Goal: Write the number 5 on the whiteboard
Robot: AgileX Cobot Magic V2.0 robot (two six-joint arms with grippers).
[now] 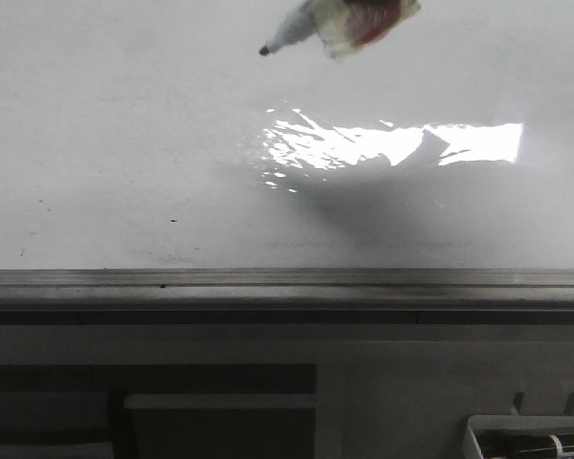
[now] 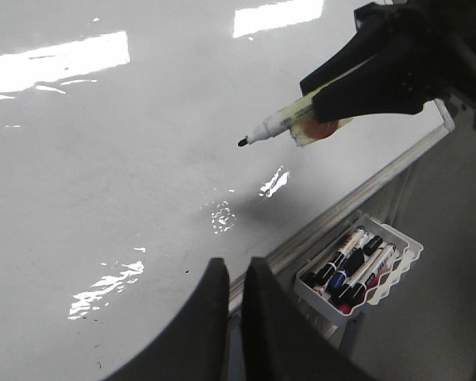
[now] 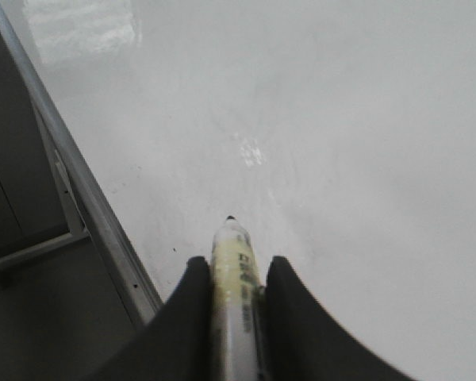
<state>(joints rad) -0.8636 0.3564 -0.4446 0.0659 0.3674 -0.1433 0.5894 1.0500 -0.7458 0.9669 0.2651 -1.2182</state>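
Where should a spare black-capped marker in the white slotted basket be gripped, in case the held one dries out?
Probably by the upper barrel just under the cap, coming from above. The markers lie packed side by side in the white slotted basket, caps pointing along the whiteboard rail, so only their top sides are free.

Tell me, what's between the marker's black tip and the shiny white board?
Nothing: the black-tipped marker in the right gripper hangs over bare glossy whiteboard, seen in the left wrist view.
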